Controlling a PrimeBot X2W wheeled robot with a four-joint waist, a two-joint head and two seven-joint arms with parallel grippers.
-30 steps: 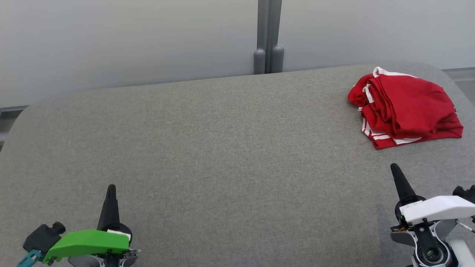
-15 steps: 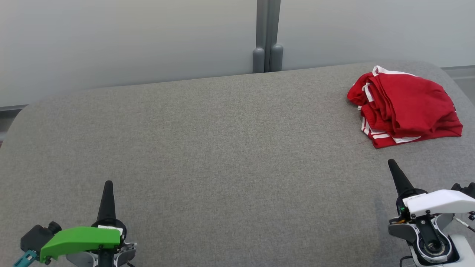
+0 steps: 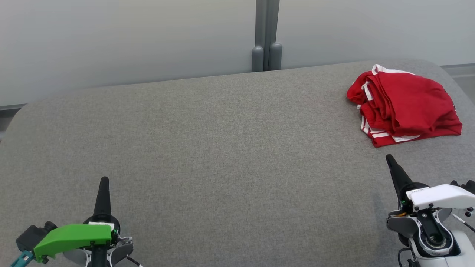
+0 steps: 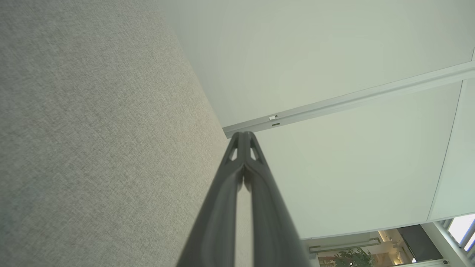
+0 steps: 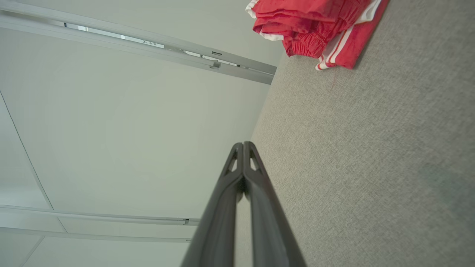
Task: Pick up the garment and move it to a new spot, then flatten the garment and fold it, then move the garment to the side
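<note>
A red garment (image 3: 406, 109) with white stripes lies in a folded, rumpled bundle on a wide grey fabric surface (image 3: 222, 148). It sits ahead of the right gripper (image 3: 388, 157) and a little to that gripper's right, clearly apart from the fingertips. It is far off to the right of the left gripper (image 3: 104, 181). The bundle's long axis runs roughly side to side across the surface, dipping slightly toward the robot at its right end. Its layered, white-striped edges face left and toward the robot, while the smoother red fold faces right.

The right gripper, under a white wrist cover, reaches forward with its dark fingers leaning slightly left. The tips point at the surface just short of the garment's near left corner. The two fingers are pressed together and hold nothing.

The left gripper, under a green wrist cover, points almost straight ahead, and its fingers are likewise pressed together with nothing between them. Both wrist views show the grey surface running up one side, so each gripper is rolled onto its side. Beyond the surface stand pale wall panels (image 3: 130, 37) joined by a grey post (image 3: 266, 33).
</note>
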